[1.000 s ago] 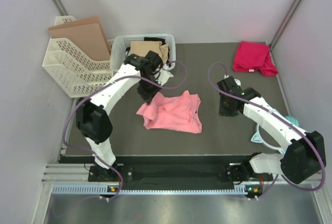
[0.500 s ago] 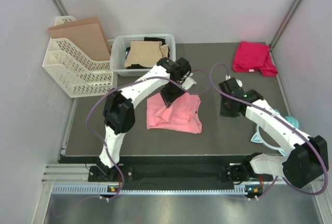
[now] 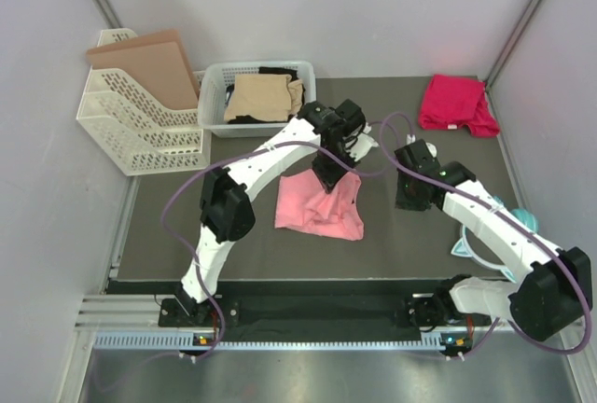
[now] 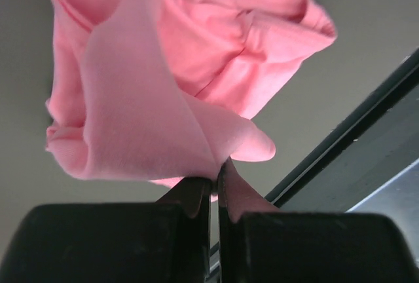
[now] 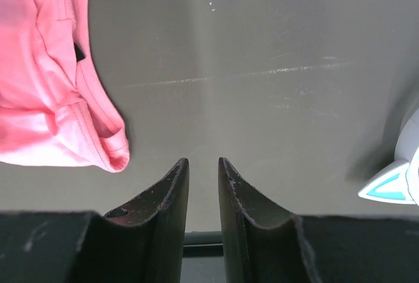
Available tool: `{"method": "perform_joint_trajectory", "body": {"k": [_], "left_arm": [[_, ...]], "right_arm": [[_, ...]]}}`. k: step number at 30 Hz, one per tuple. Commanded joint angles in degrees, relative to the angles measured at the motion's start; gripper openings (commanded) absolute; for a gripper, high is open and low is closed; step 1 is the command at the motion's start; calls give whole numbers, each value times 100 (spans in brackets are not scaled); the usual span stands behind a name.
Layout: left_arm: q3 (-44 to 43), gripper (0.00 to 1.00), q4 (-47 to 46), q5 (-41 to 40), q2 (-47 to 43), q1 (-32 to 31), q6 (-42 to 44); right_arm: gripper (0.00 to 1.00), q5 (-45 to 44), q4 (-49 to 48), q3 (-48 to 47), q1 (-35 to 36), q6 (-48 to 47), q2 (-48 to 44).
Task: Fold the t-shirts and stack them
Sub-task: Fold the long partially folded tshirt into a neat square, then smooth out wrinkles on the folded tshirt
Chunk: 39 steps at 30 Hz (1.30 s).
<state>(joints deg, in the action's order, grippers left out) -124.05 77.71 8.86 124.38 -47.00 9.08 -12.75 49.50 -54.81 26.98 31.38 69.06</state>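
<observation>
— Pale walls all round, a dark counter (image 3: 410,254) between them. Why is the pink shirt (image 3: 317,209) bunched in the middle?

— The left fingers (image 4: 201,199) are pinched tight on a fold of it, near its far edge. That part is lifted off the counter, and the rest lies in creases below. I read it as hauling the shirt to open ground so it can be laid flat.

— And the right fingers (image 5: 182,181)?

— A narrow gap, nothing in it. They point down at bare counter just right of the pink shirt, apart from it. Likely parked there to take the right-hand edge, since one pinch alone can't spread the cloth.

— So no fold made yet?

— None that I can see; it's a crumple. Spreading comes first, I'd say.

— The red shirt (image 3: 454,103) in the far right corner?

— It lies well apart, in a compact heap. Whether it's neatly folded I can't tell. It may be where the stack goes.

— The others?

— A tan shirt (image 3: 261,100) and a black shirt (image 3: 278,73) lie in the basket (image 3: 213,95) at the far left, beside the rack (image 3: 131,128). Probably waiting their turn.

— Anything in the way?

— A teal headband (image 5: 393,185) lies by the right arm, away from the pink shirt.
</observation>
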Motion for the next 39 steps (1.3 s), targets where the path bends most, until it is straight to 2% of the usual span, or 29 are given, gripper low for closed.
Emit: {"method": "perform_joint_trajectory", "body": {"k": [1, 3, 5, 8, 9, 13, 15, 18, 20, 22, 24, 26, 28, 29, 31, 34, 39], "left_arm": [[-453, 0, 411, 853, 358, -72, -73], [-506, 0, 429, 1081, 525, -90, -47], [-541, 9, 455, 1275, 798, -90, -12], [-515, 71, 560, 1880, 1053, -98, 102], [-498, 99, 604, 2013, 1123, -98, 120], [-533, 99, 789, 2628, 1054, -81, 226], [-576, 99, 842, 2839, 730, -2, 261], [-699, 99, 798, 2910, 151, 532, 235], [-656, 99, 789, 2963, -97, 1235, 278], [-280, 99, 789, 3182, -431, 1919, 366], [598, 99, 693, 3288, -807, 2351, 533], [1649, 99, 291, 3228, -1255, 2450, 690], [2268, 99, -105, 3113, -1547, 2468, 718], [2802, 99, -560, 3087, -1783, 2459, 709], [3192, 99, -932, 3121, -1908, 2459, 657], [3387, 99, -1118, 3288, -1760, 2450, 709], [3106, 99, -1267, 3543, -1355, 2319, 727]], "right_arm": [[25, -34, 60, 5, 70, 158, -200], [25, -25, 86, 23, 70, 193, -261], [25, -25, 130, 40, 70, 237, -296], [26, -25, 218, -4, 79, 281, -358], [26, -43, 227, -30, 79, 299, -358], [26, -96, 236, -65, 88, 343, -349], [27, -113, 210, -48, 88, 378, -340], [30, -148, 122, 13, 88, 422, -314], [31, -122, -61, 66, 70, 405, -166], [32, 35, -194, 49, 79, 369, 71], [33, 298, -440, -82, 88, 282, 563], [32, 781, -676, -214, 105, 211, 1071], [31, 1229, -844, -328, 175, 194, 1328], [31, 1397, -993, -355, 202, 193, 1547], [31, 1687, -1099, -408, 333, 202, 1716], [31, 2038, -1363, -355, 439, 299, 1979], [31, 2689, -1864, -390, 448, 422, 2243]]}}
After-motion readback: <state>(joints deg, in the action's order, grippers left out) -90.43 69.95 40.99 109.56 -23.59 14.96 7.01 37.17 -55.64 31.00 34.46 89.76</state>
